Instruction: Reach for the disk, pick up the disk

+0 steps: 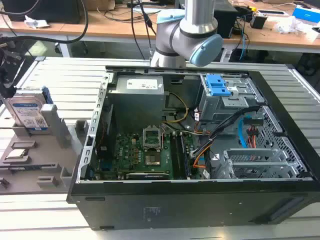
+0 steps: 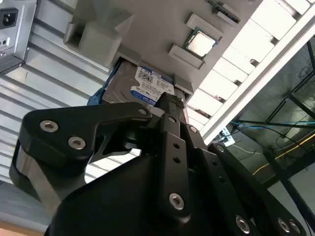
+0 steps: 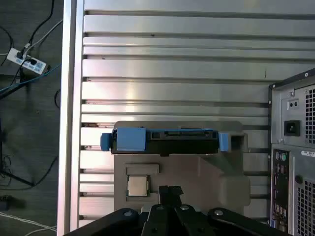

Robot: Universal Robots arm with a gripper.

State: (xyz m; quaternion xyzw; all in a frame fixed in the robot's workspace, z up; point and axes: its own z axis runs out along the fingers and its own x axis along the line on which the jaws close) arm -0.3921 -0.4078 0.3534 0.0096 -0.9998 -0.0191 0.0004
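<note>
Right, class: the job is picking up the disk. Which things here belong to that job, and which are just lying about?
Job: disk, standing in its grey holder; hand, close by it.
Lying about: open computer case; square chip; blue clip inside the case.

Found the disk (image 1: 29,112) standing on edge in a slot of the holder (image 1: 55,127), at the exterior view's left; noted a chip (image 1: 16,154) lying flat on that holder, before the disk; saw holder and computer case (image 1: 200,210) side by side on the table (image 1: 65,80), case to the exterior view's right; saw the gripper (image 3: 171,189) over the holder, near the disk.
</note>
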